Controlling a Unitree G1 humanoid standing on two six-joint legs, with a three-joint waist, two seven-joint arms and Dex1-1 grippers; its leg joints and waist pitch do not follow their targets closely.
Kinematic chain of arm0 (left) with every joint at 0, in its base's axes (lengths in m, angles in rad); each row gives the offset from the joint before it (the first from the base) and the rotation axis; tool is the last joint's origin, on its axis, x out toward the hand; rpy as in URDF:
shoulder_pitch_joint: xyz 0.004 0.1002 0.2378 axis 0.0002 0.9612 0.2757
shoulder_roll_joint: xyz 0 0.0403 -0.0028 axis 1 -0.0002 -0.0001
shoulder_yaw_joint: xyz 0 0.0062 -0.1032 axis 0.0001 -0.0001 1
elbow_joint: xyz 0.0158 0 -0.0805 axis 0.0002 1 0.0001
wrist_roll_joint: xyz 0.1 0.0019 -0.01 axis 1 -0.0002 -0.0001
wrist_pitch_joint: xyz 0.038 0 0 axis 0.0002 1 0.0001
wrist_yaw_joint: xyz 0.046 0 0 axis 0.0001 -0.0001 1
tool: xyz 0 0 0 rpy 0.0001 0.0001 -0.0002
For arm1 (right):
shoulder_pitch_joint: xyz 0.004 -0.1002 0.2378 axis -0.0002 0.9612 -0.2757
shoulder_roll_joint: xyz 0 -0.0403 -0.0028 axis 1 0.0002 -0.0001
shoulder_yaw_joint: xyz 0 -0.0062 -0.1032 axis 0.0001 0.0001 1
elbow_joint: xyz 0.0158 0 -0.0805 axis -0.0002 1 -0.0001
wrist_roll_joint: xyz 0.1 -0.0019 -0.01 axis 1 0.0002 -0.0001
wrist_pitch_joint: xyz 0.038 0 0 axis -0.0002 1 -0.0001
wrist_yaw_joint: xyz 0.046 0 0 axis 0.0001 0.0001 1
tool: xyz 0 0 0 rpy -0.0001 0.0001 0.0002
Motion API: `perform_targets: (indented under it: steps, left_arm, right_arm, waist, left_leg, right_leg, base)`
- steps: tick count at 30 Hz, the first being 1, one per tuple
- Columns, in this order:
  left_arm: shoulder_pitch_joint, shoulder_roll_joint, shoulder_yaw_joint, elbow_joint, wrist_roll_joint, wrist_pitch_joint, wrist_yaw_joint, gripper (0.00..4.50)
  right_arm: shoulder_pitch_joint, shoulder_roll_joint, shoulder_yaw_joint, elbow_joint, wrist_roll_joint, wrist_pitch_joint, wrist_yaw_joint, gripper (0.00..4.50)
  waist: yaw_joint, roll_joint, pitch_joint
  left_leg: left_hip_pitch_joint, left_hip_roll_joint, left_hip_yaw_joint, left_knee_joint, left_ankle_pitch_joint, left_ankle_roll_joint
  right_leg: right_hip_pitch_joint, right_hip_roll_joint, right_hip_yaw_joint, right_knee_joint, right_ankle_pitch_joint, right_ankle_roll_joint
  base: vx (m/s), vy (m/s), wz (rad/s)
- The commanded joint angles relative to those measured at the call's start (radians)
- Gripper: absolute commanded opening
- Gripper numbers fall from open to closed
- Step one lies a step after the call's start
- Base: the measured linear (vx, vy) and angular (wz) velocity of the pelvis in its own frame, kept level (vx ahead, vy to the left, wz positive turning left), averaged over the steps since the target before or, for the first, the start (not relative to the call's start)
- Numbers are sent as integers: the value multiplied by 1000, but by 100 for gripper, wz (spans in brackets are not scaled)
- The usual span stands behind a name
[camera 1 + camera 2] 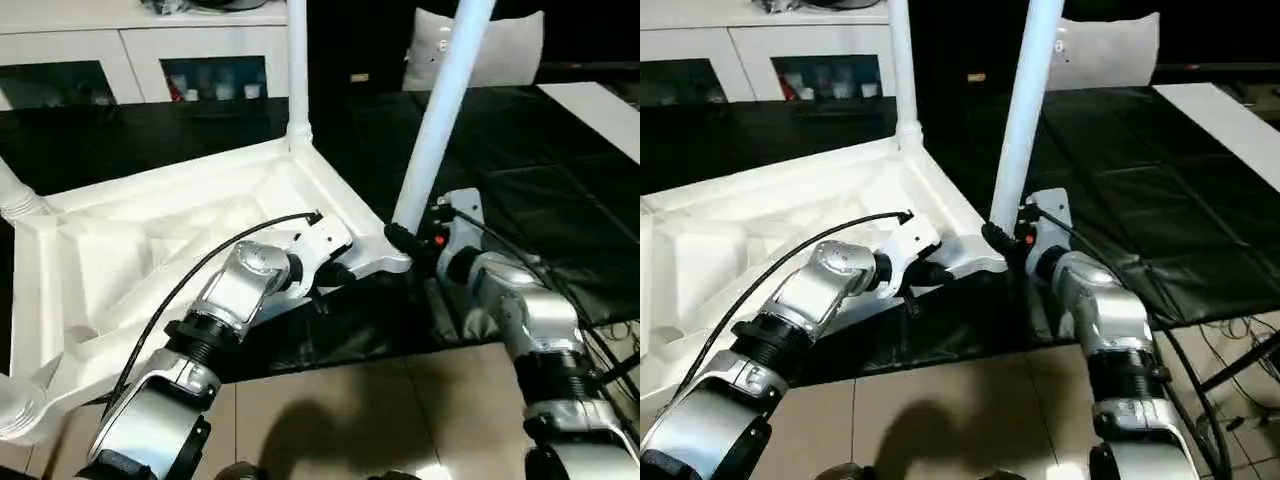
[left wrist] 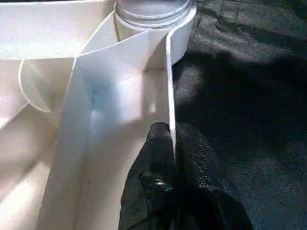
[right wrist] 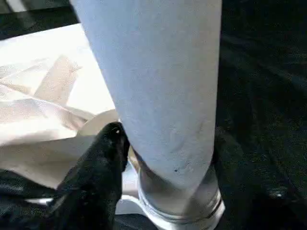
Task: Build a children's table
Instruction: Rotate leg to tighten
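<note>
A white children's table point(image 1: 170, 240) lies upside down on a worktop point(image 1: 560, 200) covered in black sheeting, its ribbed hollow underside facing up. Its near corner stands back from the worktop's front edge, beyond which tiled floor point(image 1: 380, 410) shows.

The left end effector point(image 2: 170, 139) is closed on the tabletop's thin side wall point(image 2: 169, 81), one black finger inside the rim and one outside, just short of the near corner socket point(image 2: 153, 14).

The right end effector point(image 1: 405, 240) grips the base of a long tapered leg point(image 1: 440, 110) that leans slightly away from vertical as it stands in that socket; its black fingers point(image 3: 103, 158) press against the leg just above the threaded collar point(image 3: 182, 201).

A second leg point(image 1: 297, 60) rises upright from the far corner, and a third leg's base point(image 1: 15, 195) shows at the table's left.

To the right of the table the black sheeting lies open, as far as a white board point(image 1: 600, 110). A white cabinet point(image 1: 150, 50) with glass doors stands behind.
</note>
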Motion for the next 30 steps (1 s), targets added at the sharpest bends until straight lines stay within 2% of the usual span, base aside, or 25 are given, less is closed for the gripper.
perform_targets:
  steps: [1, 4, 7, 8, 9, 11, 15, 16, 17, 18, 19, 20, 22, 24, 26, 28, 30]
  left_arm:
    - [-2, 3, -29, -34, -11, -43, -41, 0]
    - [9, 23, -29, -40, -16, -52, -57, 0]
    - [23, 58, -36, -46, -18, -85, -106, 0]
    - [31, 79, -41, -49, -21, -107, -139, 0]
    - [39, 107, -51, -52, -24, -142, -188, 0]
    - [44, 135, -62, -56, -30, -176, -237, 0]
    - [51, 175, -70, -70, -50, -237, -325, 0]
    - [52, 190, -73, -75, -58, -249, -361, 0]
    - [50, 199, -77, -76, -58, -258, -379, 0]
    - [49, 205, -81, -75, -57, -266, -390, 0]
    - [46, 222, -93, -70, -52, -291, -418, 0]
    - [45, 227, -97, -68, -50, -301, -426, 0]
    - [42, 242, -108, -60, -49, -336, -457, 0]
    - [42, 257, -122, -67, -52, -360, -502, 0]
    - [43, 261, -128, -71, -52, -365, -516, 0]
    - [42, 264, -132, -74, -53, -370, -532, 0]
    - [41, 263, -132, -72, -54, -378, -542, 0]
  right_arm:
    - [36, -14, 53, -48, 40, 24, 105, 302]
    - [58, -57, 60, -68, 49, 18, 163, 323]
    - [78, -119, 67, -92, 60, 2, 257, 345]
    - [88, -153, 73, -106, 63, -11, 308, 360]
    - [95, -193, 79, -119, 63, -25, 363, 366]
    - [98, -230, 90, -127, 58, -40, 410, 385]
    - [98, -287, 116, -125, 44, -84, 499, 385]
    - [100, -309, 132, -123, 39, -120, 541, 385]
    - [101, -318, 137, -121, 42, -130, 565, 385]
    - [102, -323, 141, -120, 45, -133, 582, 385]
    - [106, -337, 152, -123, 55, -136, 632, 385]
    - [108, -342, 157, -125, 60, -135, 650, 385]
    - [117, -359, 180, -132, 66, -143, 711, 359]
    - [119, -370, 200, -130, 70, -152, 756, 351]
    - [123, -372, 204, -132, 75, -152, 766, 346]
    - [128, -373, 210, -136, 86, -150, 784, 311]
    - [134, -372, 213, -138, 88, -158, 799, 307]
  waist:
    - [9, -4, -69]
    - [17, -4, -67]
    - [26, -4, -65]
    - [28, -1, -60]
    - [29, -5, -61]
    - [28, -1, -60]
    - [29, -1, -58]
    - [31, 0, -59]
    - [32, -1, -60]
    - [33, -9, -62]
    - [37, -4, -62]
    - [39, -7, -62]
    - [45, -5, -62]
    - [50, -9, -62]
    - [51, -7, -61]
    - [52, -7, -62]
    - [54, -8, -62]
  left_leg:
    - [14, 26, -6, -58, -187, 52]
    - [15, 28, -4, -58, -182, 68]
    - [18, 30, -5, -60, -209, 58]
    - [18, 32, -6, -63, -229, 53]
    - [18, 32, -6, -63, -241, 53]
    - [18, 33, -7, -65, -247, 49]
    - [21, 36, -6, -67, -262, 39]
    - [20, 36, -7, -66, -260, 39]
    - [20, 37, -6, -65, -253, 42]
    - [21, 37, -4, -64, -246, 48]
    - [20, 37, -5, -63, -236, 53]
    - [19, 37, -4, -62, -233, 61]
    - [19, 39, -3, -62, -231, 65]
    - [20, 40, -3, -63, -236, 62]
    - [21, 41, -4, -64, -243, 56]
    - [22, 42, -3, -64, -248, 53]
    - [21, 42, -4, -64, -244, 53]
  right_leg:
    - [54, -47, 37, -74, -95, -222]
    - [54, -49, 37, -74, -84, -232]
    - [53, -49, 36, -79, -139, -224]
    - [51, -51, 38, -83, -162, -219]
    - [52, -51, 38, -84, -177, -211]
    - [49, -51, 38, -82, -182, -211]
    - [45, -52, 40, -83, -204, -217]
    - [46, -53, 39, -81, -197, -219]
    - [46, -52, 39, -79, -177, -224]
    - [47, -52, 39, -78, -169, -227]
    - [47, -53, 39, -75, -157, -234]
    - [48, -52, 38, -74, -156, -236]
    - [46, -54, 38, -75, -164, -237]
    - [45, -55, 39, -75, -182, -236]
    - [44, -56, 39, -75, -196, -234]
    - [44, -56, 40, -75, -201, -235]
    - [44, -56, 40, -74, -197, -233]
  base:
    - [0, 0, 0]
    - [0, 0, 0]
    - [0, 0, 0]
    - [0, 0, 0]
    - [0, 0, 0]
    - [0, 0, 0]
    - [0, 0, 0]
    - [0, 0, 0]
    - [0, 0, 0]
    - [0, 0, 0]
    - [0, 0, 0]
    - [0, 0, 0]
    - [0, 0, 0]
    - [0, 0, 0]
    - [0, 0, 0]
    - [0, 0, 0]
    - [0, 0, 0]
